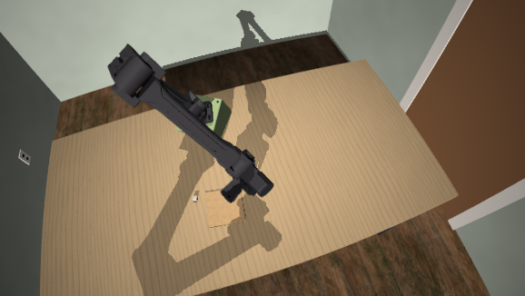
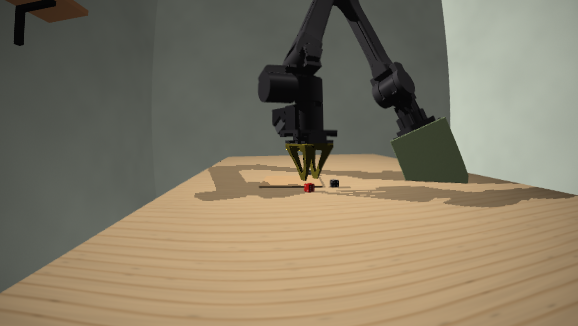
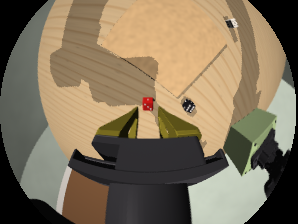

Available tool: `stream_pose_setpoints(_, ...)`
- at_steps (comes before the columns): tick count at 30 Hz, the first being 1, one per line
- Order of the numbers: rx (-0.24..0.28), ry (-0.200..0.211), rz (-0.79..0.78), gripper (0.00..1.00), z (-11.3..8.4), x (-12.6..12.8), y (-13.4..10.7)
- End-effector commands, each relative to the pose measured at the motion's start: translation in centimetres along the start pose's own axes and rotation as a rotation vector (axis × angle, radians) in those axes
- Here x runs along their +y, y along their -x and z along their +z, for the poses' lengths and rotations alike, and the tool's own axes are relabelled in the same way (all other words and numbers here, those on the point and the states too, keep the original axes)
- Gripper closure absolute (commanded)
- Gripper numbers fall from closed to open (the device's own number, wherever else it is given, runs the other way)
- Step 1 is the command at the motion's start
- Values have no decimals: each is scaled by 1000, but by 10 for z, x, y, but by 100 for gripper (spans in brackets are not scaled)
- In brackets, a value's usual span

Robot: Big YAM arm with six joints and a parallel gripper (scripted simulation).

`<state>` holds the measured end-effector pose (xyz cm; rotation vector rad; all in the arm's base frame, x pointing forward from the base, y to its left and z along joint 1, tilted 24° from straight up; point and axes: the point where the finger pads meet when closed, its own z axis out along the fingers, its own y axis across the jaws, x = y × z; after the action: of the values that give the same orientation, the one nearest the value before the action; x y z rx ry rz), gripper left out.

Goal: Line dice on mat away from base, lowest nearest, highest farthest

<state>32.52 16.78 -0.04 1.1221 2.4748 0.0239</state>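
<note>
Because the jaws (image 2: 310,178) hang partly open and hold nothing above the red die (image 2: 309,187) (image 3: 148,104), off the mat (image 1: 222,210) (image 3: 165,42) on the worktop (image 1: 345,150) (image 2: 280,260) (image 3: 60,112), a slightly off-centre descent could tip it, changing its number.

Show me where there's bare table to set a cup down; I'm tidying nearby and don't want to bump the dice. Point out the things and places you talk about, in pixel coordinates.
In the top view, a broad bare stretch lies between the arm's shadow and the table (image 1: 345,150) edge by the brown panel (image 1: 481,91). It's crowded around the mat (image 1: 222,211) (image 3: 165,42), with dice beside it and the gripper (image 2: 310,178) (image 3: 148,110) above.
</note>
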Motion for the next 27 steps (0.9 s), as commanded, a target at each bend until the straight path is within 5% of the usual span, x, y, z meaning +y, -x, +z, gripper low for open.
stream_pose_setpoints(1, -7, 32, 14, 70, -2, 15, 9)
stream_pose_setpoints(27, -5, 19, 9, 70, 4, 11, 7)
